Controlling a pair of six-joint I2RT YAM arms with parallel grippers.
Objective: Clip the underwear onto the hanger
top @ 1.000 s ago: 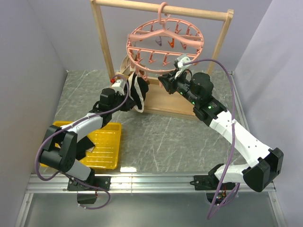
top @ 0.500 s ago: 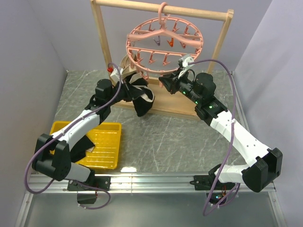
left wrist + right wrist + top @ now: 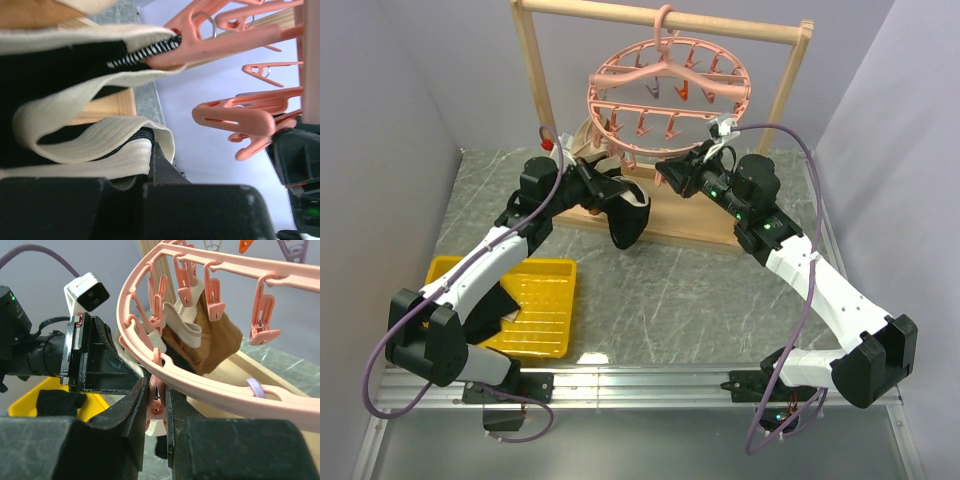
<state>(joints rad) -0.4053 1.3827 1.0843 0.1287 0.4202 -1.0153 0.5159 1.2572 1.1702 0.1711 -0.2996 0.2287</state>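
Two arms at hanger (image 3: pixel 744 96) front-left rim | left gripper (image 3: pixel 586 181) pinches underwear (image 3: pixel 626 218) waistband, cloth hanging below ring | right gripper (image 3: pixel 666 169) squeezes one peg (image 3: pixel 156 411) | waistband just left of peg, running along rim; left arm nearer, likely feeds rightward

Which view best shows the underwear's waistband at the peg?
Left wrist: the waistband fills the frame, its edge at a pink peg's mouth. Top shows only a dark bundle under the hanger; right wrist barely shows it.

One hanger (image 3: pixel 668 88), several garments (image 3: pixel 623 228), one yellow tray (image 3: pixel 548 300), one wooden frame (image 3: pixel 532 90).
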